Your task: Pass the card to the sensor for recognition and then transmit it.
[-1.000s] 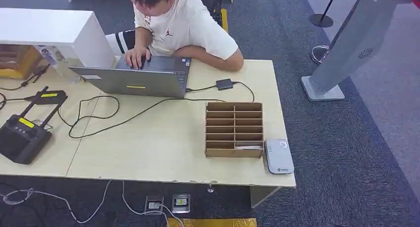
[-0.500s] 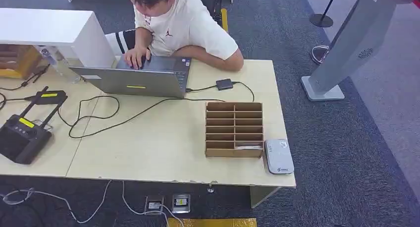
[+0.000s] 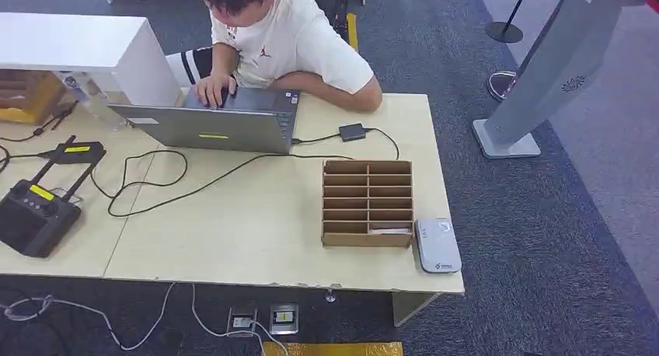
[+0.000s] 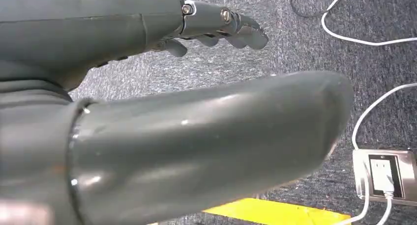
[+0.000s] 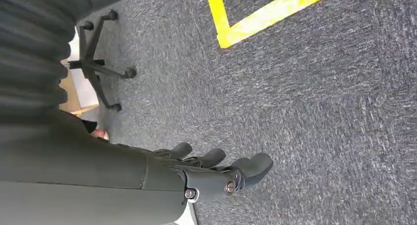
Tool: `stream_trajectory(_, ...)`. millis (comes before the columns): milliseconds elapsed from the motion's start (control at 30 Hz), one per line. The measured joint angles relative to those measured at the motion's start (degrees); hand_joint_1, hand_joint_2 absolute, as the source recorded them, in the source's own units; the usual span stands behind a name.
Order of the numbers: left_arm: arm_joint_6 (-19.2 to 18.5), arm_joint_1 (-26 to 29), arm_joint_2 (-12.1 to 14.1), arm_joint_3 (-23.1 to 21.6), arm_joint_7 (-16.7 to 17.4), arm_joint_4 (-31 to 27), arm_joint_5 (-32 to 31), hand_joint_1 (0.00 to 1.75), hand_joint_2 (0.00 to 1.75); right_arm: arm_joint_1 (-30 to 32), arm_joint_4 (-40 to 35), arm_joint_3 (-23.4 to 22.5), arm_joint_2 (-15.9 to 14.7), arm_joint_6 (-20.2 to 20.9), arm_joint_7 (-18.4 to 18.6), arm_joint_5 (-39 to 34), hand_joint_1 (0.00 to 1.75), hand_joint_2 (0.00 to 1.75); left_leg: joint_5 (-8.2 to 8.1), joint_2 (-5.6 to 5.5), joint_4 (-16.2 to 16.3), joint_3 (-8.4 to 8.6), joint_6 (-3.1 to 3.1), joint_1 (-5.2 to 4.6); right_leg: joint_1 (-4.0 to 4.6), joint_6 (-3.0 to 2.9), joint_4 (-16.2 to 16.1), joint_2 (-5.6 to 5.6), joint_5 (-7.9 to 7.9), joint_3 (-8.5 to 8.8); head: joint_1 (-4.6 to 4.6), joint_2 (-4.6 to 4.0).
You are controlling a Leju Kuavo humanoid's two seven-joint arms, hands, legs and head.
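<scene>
Where the sensor (image 3: pixel 437 246) sits, the organizer's (image 3: pixel 367 203) nearest slot holds a card (image 3: pixel 388 232).

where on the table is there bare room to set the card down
Widest bare patch: table between the looping black cable and the card rack. A bare strip lies beyond the rack, past the small adapter. Crowded: far left around the black controller, and the rack's right, where the white sensor sits.

We see the head view evenly and brightly lit, with the table (image 3: pixel 256 224) throwing little shadow on the carpet (image 3: pixel 536 239). Toward three o'clock the picture goes slightly soft. In the left wrist view the near thumb (image 4: pixel 206 146) is blurred, with small glints of glare.
</scene>
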Motion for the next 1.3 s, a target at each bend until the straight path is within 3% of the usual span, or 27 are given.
stream_trajectory(1300,0.00,-0.02,0.00,0.00,0.00,0.00,-0.07,0.00,0.00,0.00,0.00,0.02,-0.02,0.15,-0.15,0.07,0.00,1.75,0.00,0.00,0.00,0.00,0.00,0.00,0.00,0.00,0.00,0.01,0.00,0.00,0.00,0.00)
